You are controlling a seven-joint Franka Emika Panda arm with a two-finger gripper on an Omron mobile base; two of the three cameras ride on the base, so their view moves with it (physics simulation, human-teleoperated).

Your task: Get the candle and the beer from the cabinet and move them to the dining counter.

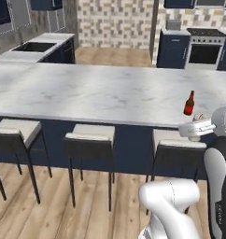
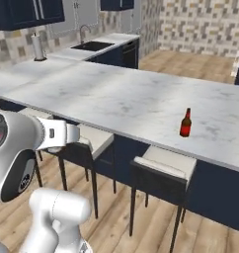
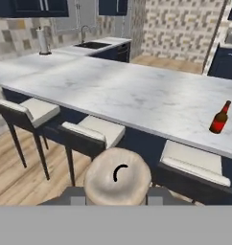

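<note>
The candle (image 3: 117, 178), a pale beige stub with a dark curled wick, sits close up in the hand view. My gripper (image 3: 117, 195) is shut on it, a dark finger on either side. In the left base view the gripper (image 1: 195, 132) hangs just off the near edge of the dining counter (image 1: 96, 93), over a stool. The beer (image 1: 189, 103) (image 2: 185, 123) (image 3: 219, 117), a brown bottle with a red label, stands upright on the marble near that edge, a little beyond the gripper. The navy cabinet (image 2: 18, 12) hangs on the far wall.
Three cushioned stools (image 1: 89, 136) (image 2: 163, 165) line the counter's near side. Beyond the counter lie a worktop with a sink (image 1: 34, 46), a paper towel roll (image 2: 37, 48) and a stove (image 1: 206, 46). Wooden floor lies open below.
</note>
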